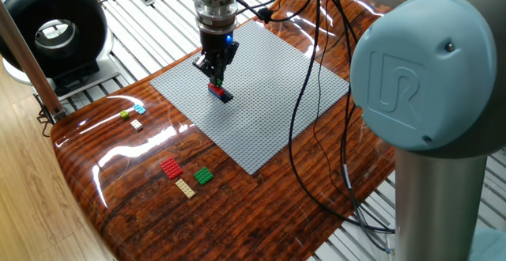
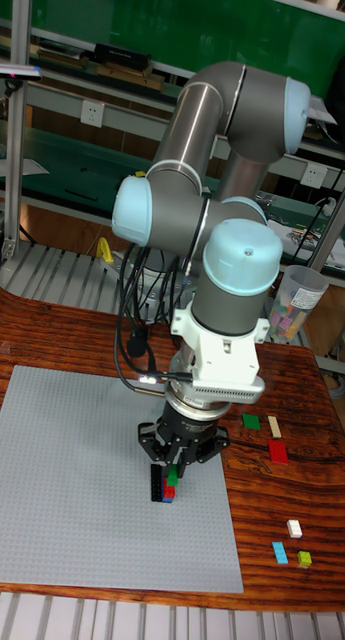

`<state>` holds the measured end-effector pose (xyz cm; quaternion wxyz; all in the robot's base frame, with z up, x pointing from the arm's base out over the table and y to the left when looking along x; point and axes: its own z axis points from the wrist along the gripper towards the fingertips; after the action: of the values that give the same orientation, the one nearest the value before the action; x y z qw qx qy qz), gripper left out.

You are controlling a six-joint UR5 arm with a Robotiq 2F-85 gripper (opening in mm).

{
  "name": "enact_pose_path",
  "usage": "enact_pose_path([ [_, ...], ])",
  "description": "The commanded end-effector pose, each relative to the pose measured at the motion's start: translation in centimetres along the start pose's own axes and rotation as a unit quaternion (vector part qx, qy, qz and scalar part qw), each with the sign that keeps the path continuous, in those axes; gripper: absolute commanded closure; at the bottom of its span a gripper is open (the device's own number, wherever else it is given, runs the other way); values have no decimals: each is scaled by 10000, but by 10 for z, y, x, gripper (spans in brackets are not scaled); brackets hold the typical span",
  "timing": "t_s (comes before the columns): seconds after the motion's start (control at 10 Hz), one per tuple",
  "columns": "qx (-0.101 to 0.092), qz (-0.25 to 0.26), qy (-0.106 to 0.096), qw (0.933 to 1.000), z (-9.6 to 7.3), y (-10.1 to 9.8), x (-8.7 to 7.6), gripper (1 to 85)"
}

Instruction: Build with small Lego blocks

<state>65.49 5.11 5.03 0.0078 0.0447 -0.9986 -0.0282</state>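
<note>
Grey studded baseplate (image 1: 269, 111) carries a small red-topped Lego stack (image 1: 220, 92). Black two-finger gripper (image 1: 216, 77) hangs directly above it; its fingers pinch a green brick. Pressing should be straight down, studs aligned. Spare bricks (image 1: 184, 176) lie on the wooden bench (image 1: 142, 206).

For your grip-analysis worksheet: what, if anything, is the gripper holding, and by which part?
The gripper appears shut on a green brick, pinched by its sides, atop the small stack on the grey baseplate.
</note>
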Motion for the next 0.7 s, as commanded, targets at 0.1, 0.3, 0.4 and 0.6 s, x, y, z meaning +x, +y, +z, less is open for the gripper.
enact_pose_path([
  [0.1, 4, -3, 15, 10000, -7, -7, 5, 843],
  [0.3, 60, -48, -2, 10000, -7, -10, 4, 843],
  [0.4, 63, -34, -41, 10000, -7, -10, 2, 843],
  [0.6, 15, 34, -115, 9999, -6, -6, -3, 843],
])
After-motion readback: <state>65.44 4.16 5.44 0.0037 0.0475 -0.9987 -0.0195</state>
